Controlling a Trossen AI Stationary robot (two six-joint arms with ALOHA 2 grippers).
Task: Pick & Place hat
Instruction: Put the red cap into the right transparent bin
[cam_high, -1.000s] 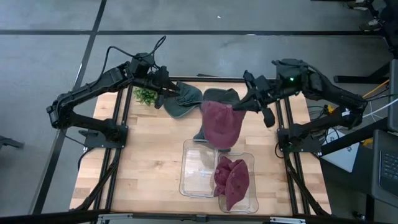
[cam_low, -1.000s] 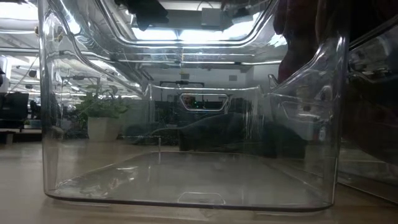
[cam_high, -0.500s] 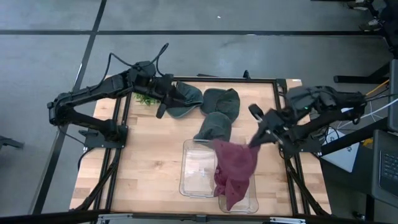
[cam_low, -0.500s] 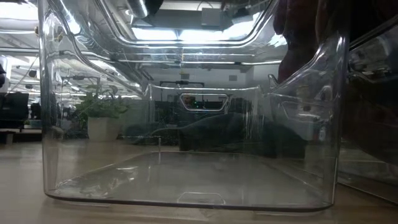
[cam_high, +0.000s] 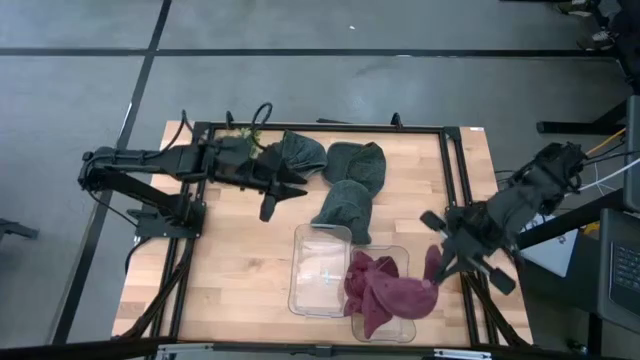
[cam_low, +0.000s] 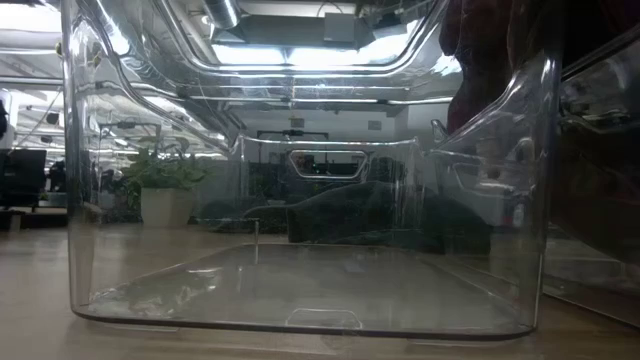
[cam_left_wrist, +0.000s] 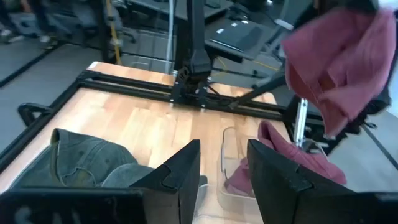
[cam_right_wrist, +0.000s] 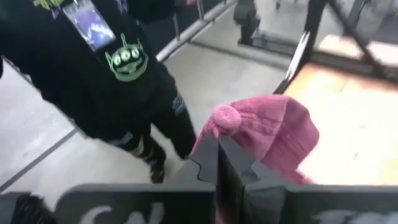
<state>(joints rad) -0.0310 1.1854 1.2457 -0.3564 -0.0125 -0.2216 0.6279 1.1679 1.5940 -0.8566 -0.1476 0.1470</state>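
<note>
My right gripper is shut on a maroon cloth hat, at the right end of the near clear bin. Another maroon hat lies inside that bin. My left gripper is open above the table, just near of a green hat that lies flat on the wood. Two more green hats lie on the table by the far side of the bins. In the low view the maroon cloth shows through a bin wall. My right gripper pinches the maroon hat between its two fingers. In the high view it comes from the table's right side, slanting down. The hat trails from the fingers, slack, and its other end hangs well above the hat in the bin.
A second clear bin stands next to the first, on its left. A green sprig lies at the far left under my left arm. Black frame rails run along the table's sides. A person in a black shirt stands beyond the table's near side.
My right gripper has carried the maroon hat from above the green hats toward the near right and down; the hat still hangs free, now above the bin's contents. My left gripper has drawn back from the far green hat toward the near edge.
</note>
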